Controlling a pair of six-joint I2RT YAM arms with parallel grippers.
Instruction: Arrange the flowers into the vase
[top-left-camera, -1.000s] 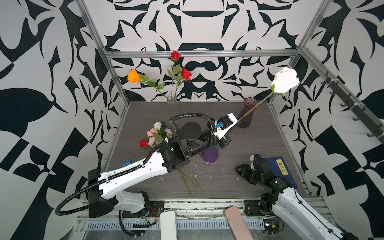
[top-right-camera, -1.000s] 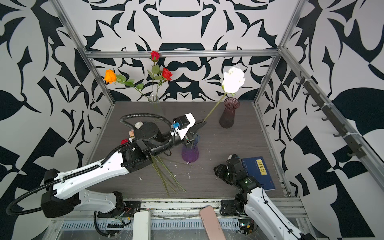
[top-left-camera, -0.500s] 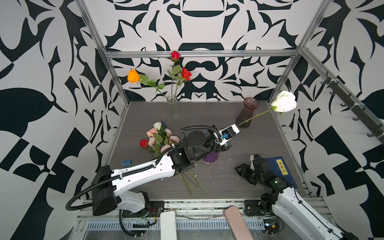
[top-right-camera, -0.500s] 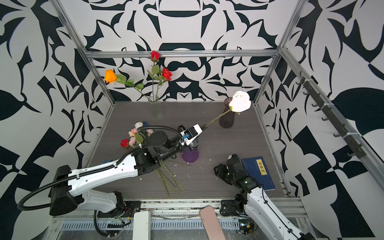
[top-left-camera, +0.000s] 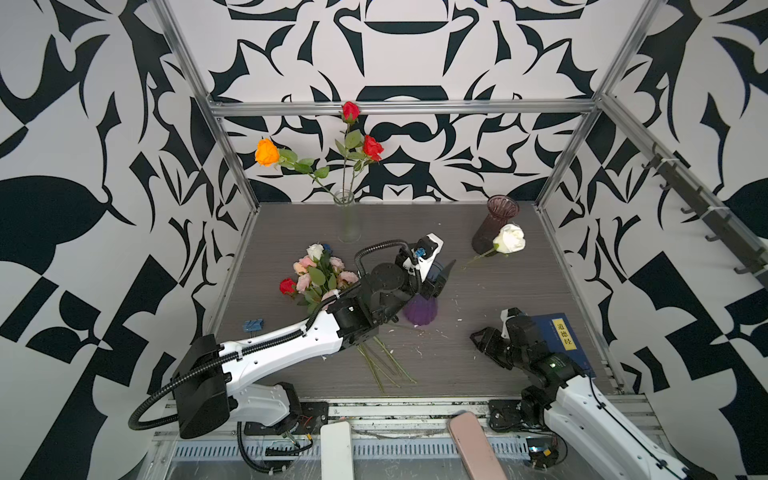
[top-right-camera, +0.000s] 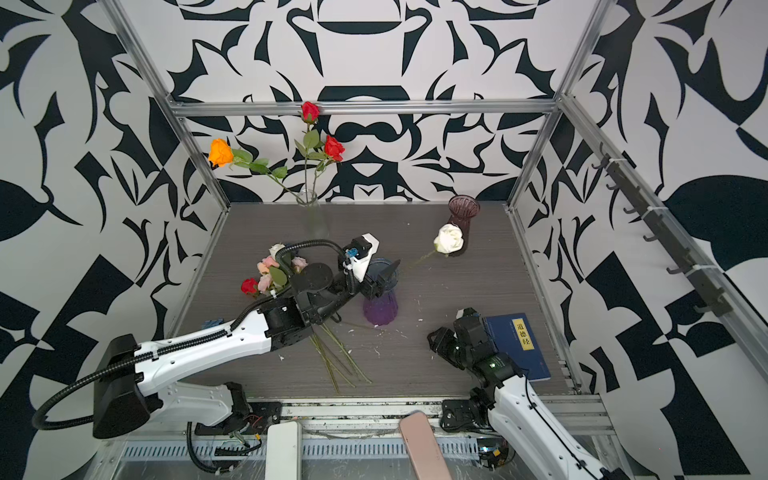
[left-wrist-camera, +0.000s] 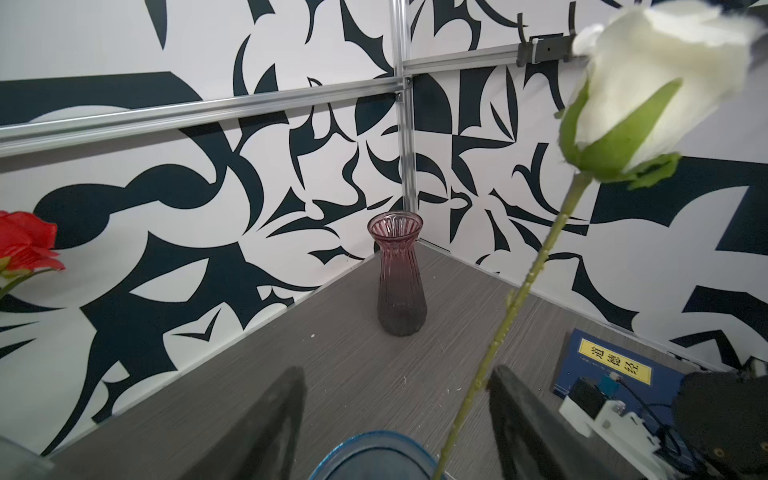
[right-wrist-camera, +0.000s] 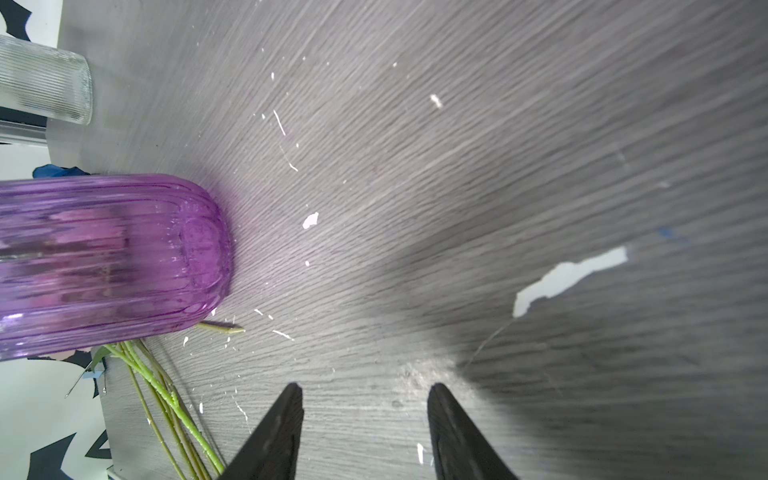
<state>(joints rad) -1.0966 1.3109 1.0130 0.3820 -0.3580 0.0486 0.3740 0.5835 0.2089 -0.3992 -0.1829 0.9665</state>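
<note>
A white rose (top-left-camera: 509, 239) (top-right-camera: 449, 240) (left-wrist-camera: 648, 83) leans far to the right, its stem running down into the mouth of the purple vase (top-left-camera: 420, 311) (top-right-camera: 379, 309) (right-wrist-camera: 104, 262) mid-table. My left gripper (top-left-camera: 440, 278) (top-right-camera: 386, 274) (left-wrist-camera: 395, 374) hovers open just above that vase's blue rim (left-wrist-camera: 374, 455); the stem passes between the jaws, close to one finger. More flowers (top-left-camera: 320, 274) lie in a bunch to the left. My right gripper (top-left-camera: 490, 328) (right-wrist-camera: 361, 386) stands open and empty over the bare table, right of the vase.
A clear vase (top-left-camera: 348, 220) at the back holds an orange rose and two red ones. A dark maroon vase (top-left-camera: 496, 224) (left-wrist-camera: 399, 282) stands back right. A blue book (top-left-camera: 561, 340) lies beside the right arm. A small blue clip (top-left-camera: 252, 325) sits front left.
The left gripper has come down over the purple vase and opened, letting go of the white rose. The rose has tipped lower to the right. The right arm has not moved.
</note>
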